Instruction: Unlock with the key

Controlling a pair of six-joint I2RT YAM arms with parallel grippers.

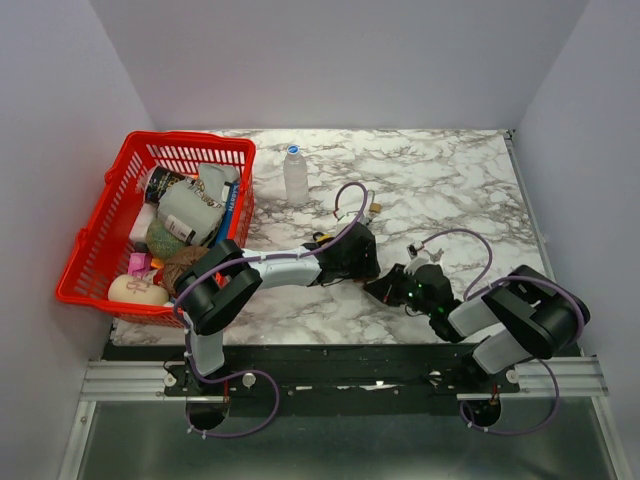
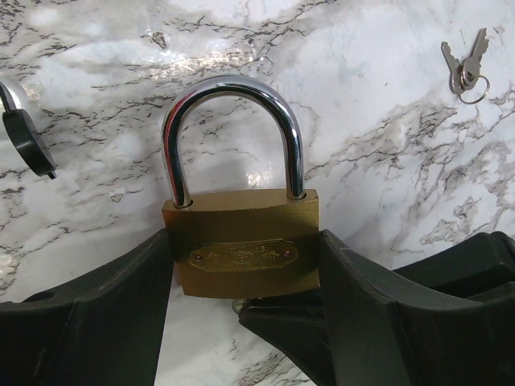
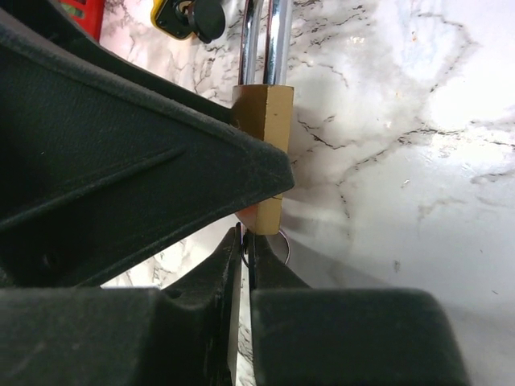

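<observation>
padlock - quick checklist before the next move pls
1. Padlock held firmly: ok. The left claw presses both sides of the brass body.
2. Shackle seated: ok. Both legs sit in the body, so the lock is not yet open.
3. Right claw on the key: ok. Its fingers are nearly together under the lock's base.
4. Key fully in the keyhole: cannot tell. The blade is hidden and only the key ring shows.
5. Spare keys out of the way: ok. They lie apart on the table.
</observation>
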